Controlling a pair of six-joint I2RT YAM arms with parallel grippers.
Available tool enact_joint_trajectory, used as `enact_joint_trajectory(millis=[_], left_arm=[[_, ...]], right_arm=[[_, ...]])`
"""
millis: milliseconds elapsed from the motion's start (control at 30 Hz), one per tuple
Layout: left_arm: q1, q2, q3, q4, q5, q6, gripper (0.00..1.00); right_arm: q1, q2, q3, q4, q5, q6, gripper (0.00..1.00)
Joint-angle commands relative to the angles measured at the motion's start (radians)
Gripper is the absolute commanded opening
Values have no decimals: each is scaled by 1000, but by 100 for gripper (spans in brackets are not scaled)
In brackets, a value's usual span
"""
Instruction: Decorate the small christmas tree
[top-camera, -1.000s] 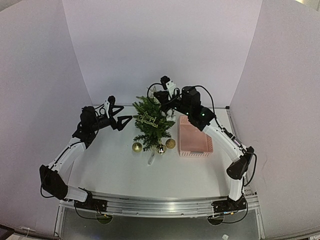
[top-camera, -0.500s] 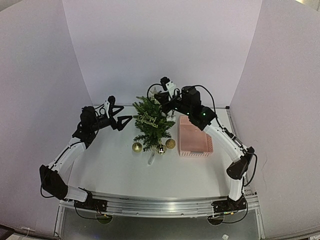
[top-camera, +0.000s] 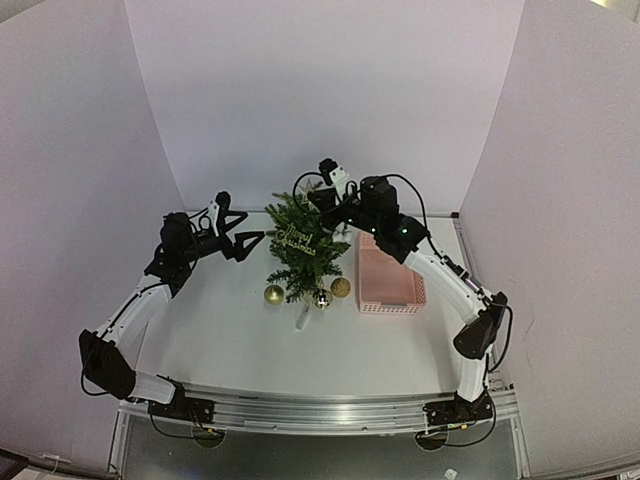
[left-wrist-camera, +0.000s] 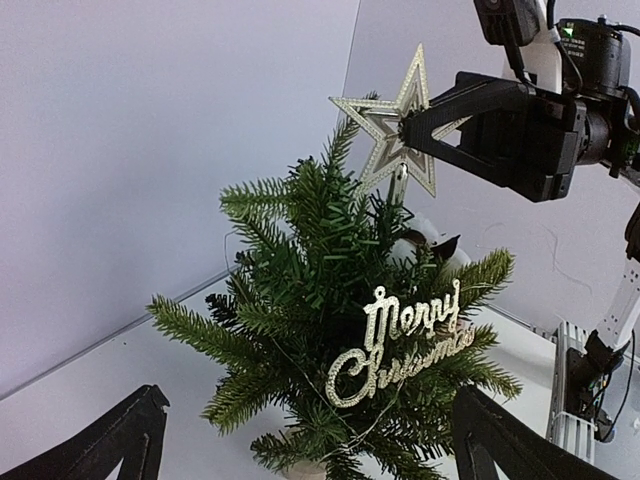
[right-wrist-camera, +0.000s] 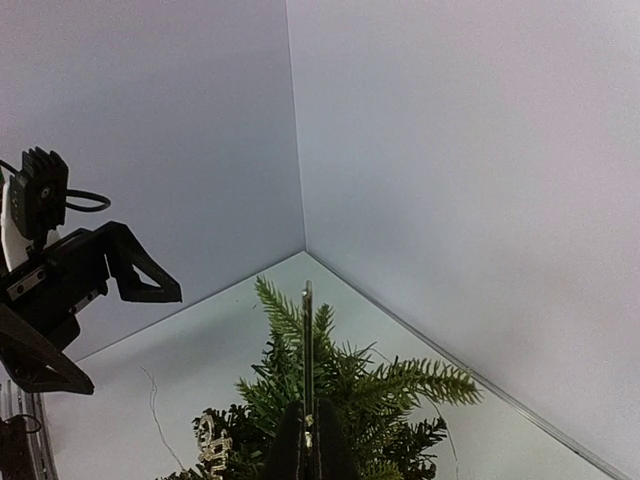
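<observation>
The small christmas tree (top-camera: 303, 252) stands mid-table on a pale pot, with a glittery "Merry Christmas" sign (top-camera: 295, 238) on its front. My right gripper (top-camera: 326, 203) is shut on a gold star topper (left-wrist-camera: 392, 138) and holds it at the tree's top tip. In the right wrist view the star (right-wrist-camera: 308, 335) is edge-on between my shut fingertips (right-wrist-camera: 296, 450), above the branches (right-wrist-camera: 400, 390). My left gripper (top-camera: 252, 241) is open and empty just left of the tree. Its two fingers (left-wrist-camera: 120, 445) frame the tree (left-wrist-camera: 310, 290) and sign (left-wrist-camera: 400, 340).
Two gold baubles (top-camera: 273, 294) (top-camera: 341, 287) and a silver one (top-camera: 322, 299) lie in front of the tree, with a small pale item (top-camera: 302, 319) beside them. A pink basket (top-camera: 388, 276) sits right of the tree. Lilac walls close in behind and at both sides.
My right gripper has shifted slightly left and down with the star, closer to the tree's tip. The left arm has not moved.
</observation>
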Motion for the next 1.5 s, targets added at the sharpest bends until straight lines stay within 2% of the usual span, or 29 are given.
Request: enact_joint_trajectory(millis=[0,200,233,333,400,633,867,1100,1267,1400,1467], left_arm=[[7,-5,11,16,13,10,100],[9,-8,9,15,14,11,100],[9,-8,9,15,15,11,100],[9,-8,9,19,19,10,100],[9,-9,10,19,20,10,100],[9,-17,7,6,23,10,100],[25,-39,-9,3,-16,-26,100],[78,-89,-50,28,-92,-93,100],[130,-125,-106,22,-227,-132,100],[204,-146,-208,33,-374,-164,100],[255,-149,-271,45,-404,-188,100]], right_arm=[[1,-37,-59,4,-12,-2,0],[0,-62,-96,16,-17,-2,0],[0,-65,-98,17,-21,-2,3],[0,-70,-93,18,-19,3,24],[1,-73,-88,18,-14,4,34],[0,-97,-83,16,-21,20,48],[-3,-197,-163,13,-28,36,68],[-65,-360,-311,-7,-14,136,72],[-187,-464,-462,-57,148,176,72],[-316,-581,-688,-65,296,187,72],[-374,-643,-799,-61,352,192,72]])
